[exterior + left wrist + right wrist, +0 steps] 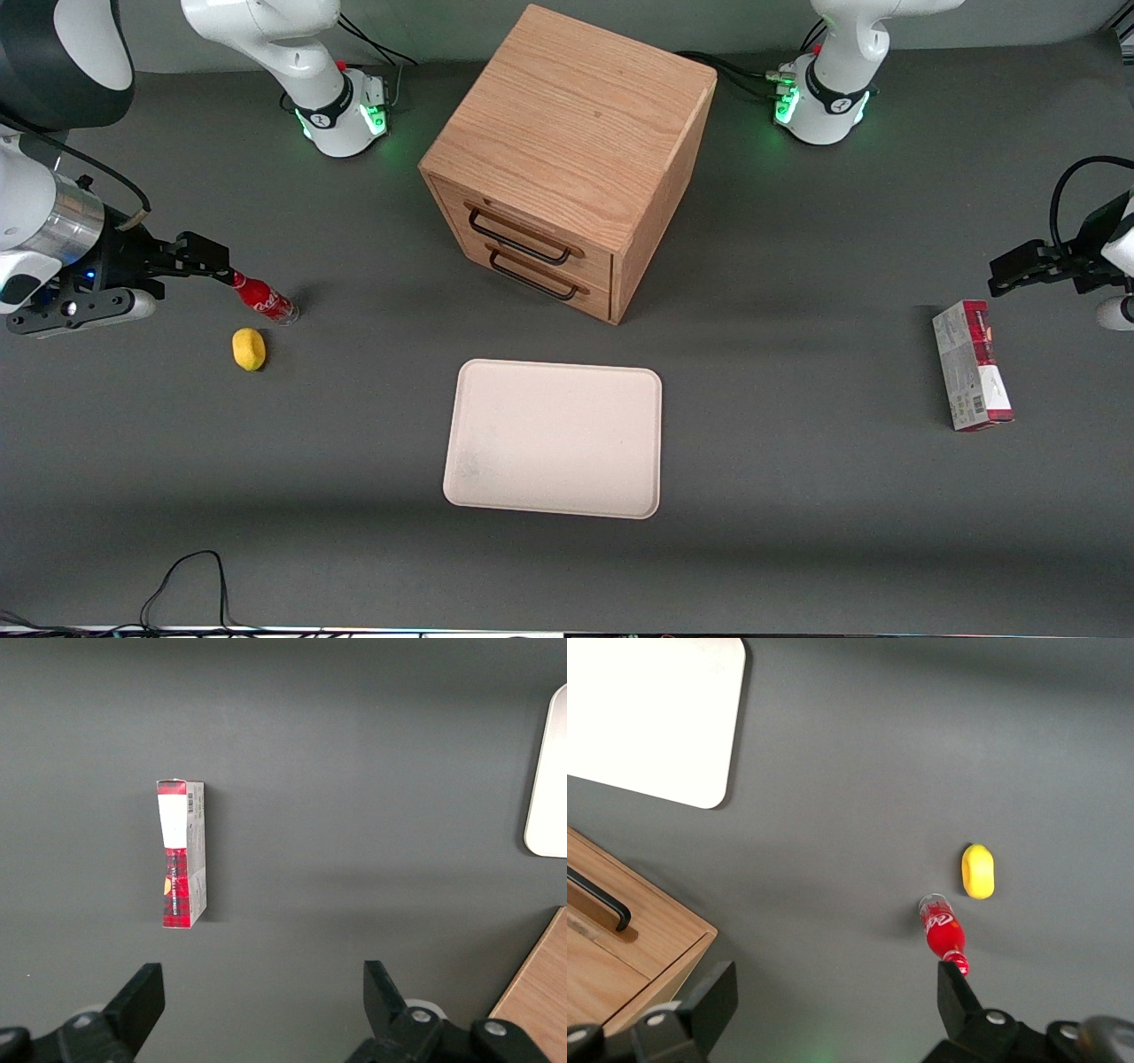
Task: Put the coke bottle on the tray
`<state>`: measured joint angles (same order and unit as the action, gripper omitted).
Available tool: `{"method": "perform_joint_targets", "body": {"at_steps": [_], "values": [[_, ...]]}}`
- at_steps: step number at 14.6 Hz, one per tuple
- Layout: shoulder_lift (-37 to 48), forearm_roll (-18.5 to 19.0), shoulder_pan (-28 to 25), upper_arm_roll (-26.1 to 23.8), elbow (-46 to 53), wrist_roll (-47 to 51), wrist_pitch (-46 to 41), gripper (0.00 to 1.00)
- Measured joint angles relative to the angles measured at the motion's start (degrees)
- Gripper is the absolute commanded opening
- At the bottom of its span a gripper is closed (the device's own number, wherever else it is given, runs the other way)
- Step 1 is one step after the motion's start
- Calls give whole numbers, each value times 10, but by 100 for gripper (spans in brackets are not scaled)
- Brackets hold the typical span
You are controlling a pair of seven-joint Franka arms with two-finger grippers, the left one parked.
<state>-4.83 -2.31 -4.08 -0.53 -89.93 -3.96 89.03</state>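
Standing on the tabletop (797, 549) toward the working arm's end, the coke bottle (263, 300) is not yet lifted, so the task is judged to be at its very start. The pincer (211, 265) is seen high above the bottle, with one finger (957, 999) appearing close to the red cap. In the right wrist view the two fingers are spread wide apart, and the bottle is found near only one of them, not between them; the pincer is therefore open and nothing is gripped. Whether the finger already touches the cap cannot be told.

A lemon (249, 348) lies just beside the bottle, nearer to the front camera and apart from it. It should not be disturbed when the bottle is taken.

Further along, the tray (478, 478) is found in the middle of the tabletop, in front of the wooden drawer cabinet (567, 151), and nothing is carried on it. It lies well apart from the bottle. At the parked arm's end a red-and-grey carton (970, 365) is lying, which has no part in the task.

What is left, by this judgement, is everything: the pincer must be centred on the bottle and closed, the bottle raised, carried across to the tray and set down there.
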Motion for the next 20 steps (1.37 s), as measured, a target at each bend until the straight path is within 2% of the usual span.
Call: {"method": "perform_joint_targets", "body": {"at_steps": [14,17,20], "values": [[1,8,0,27,6,0,-36,100],[3,33,0,59,6,-38,-55,100],[8,48,1,131,5,-134,-62,100]]}}
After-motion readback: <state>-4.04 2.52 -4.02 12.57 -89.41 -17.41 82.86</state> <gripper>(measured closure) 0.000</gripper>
